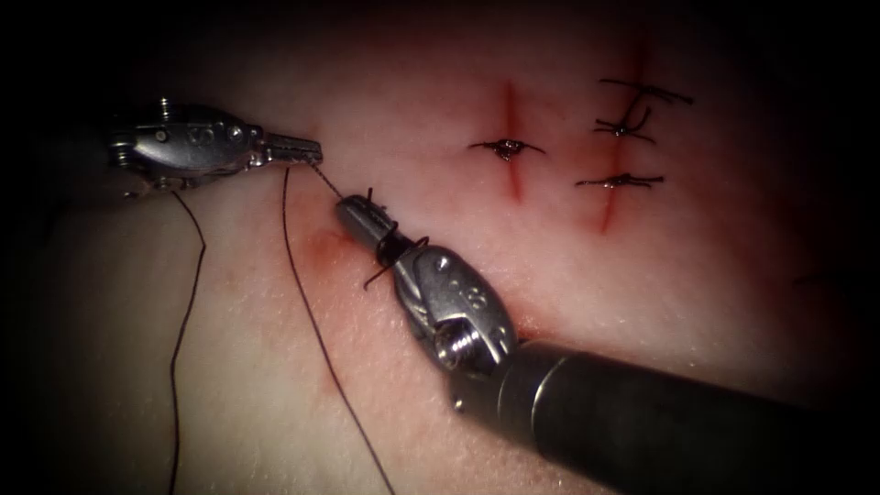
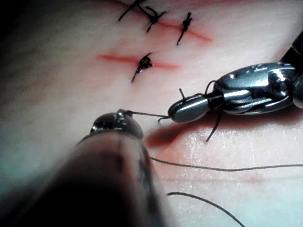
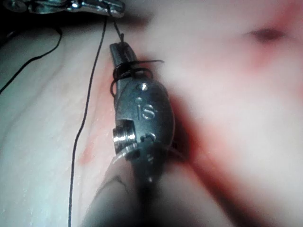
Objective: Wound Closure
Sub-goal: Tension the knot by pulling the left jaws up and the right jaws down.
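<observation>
Two short cuts on the right of the tissue [image 1: 275, 385] already carry finished work: the nearer cut [image 1: 510, 137] has one knotted stitch [image 1: 505, 148] across it, and the farther cut [image 1: 621, 156] has three knots with trimmed tails [image 1: 623, 128], so those closures look done. What is in hand lies to the left of both, at a reddened patch [image 1: 323, 252] of tissue that has no completed stitch, so as a judgement this closure is at the knot-forming stage with its securing and trimming left. The left tool [image 1: 307, 148] has its jaws closed on the thread [image 1: 302, 275] close to their tip, and a short taut span runs from there to the right tool [image 1: 353, 213]. The right tool's jaws are closed too, with loops of thread [image 1: 394, 247] wound around them just behind the tip; whether a thread end is pinched between them cannot be made out. Two long strands trail from the left tool down across the tissue toward the near edge. The needle cannot be located, so its place and whether it sits in the tissue cannot be told. The endoscope view gives the whole layout of cuts and both tools. The left wrist view shows the taut span [image 2: 149, 114] meeting the right tool's tip [image 2: 189, 109] side-on, while the right wrist view shows the wraps [image 3: 128, 71] encircling the jaws, seen from behind.
</observation>
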Controlling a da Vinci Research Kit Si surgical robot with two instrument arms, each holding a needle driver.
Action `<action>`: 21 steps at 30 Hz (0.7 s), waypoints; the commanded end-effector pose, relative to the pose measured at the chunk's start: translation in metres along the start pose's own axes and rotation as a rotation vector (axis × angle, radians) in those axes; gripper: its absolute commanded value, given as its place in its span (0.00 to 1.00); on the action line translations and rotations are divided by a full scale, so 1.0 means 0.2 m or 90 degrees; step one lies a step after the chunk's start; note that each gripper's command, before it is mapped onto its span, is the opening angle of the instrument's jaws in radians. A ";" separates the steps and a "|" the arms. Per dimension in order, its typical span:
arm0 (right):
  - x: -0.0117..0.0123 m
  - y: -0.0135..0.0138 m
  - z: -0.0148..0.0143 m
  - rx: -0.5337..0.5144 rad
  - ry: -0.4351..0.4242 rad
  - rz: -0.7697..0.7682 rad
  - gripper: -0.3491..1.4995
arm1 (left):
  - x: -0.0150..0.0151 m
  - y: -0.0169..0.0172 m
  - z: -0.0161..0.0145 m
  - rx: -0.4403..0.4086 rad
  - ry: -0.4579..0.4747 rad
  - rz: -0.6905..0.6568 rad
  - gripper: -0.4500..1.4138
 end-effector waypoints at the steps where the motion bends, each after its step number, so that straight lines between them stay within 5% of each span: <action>1: -0.005 -0.003 0.003 0.001 0.000 0.000 0.00 | -0.001 0.001 0.004 0.000 0.000 0.002 0.00; 11: -0.024 0.004 -0.003 -0.004 -0.022 -0.058 0.00 | 0.020 -0.037 0.003 -0.022 0.021 -0.019 0.00; 21: -0.021 0.000 -0.026 0.008 -0.043 -0.082 0.00 | 0.023 -0.067 0.005 -0.039 0.065 -0.041 0.00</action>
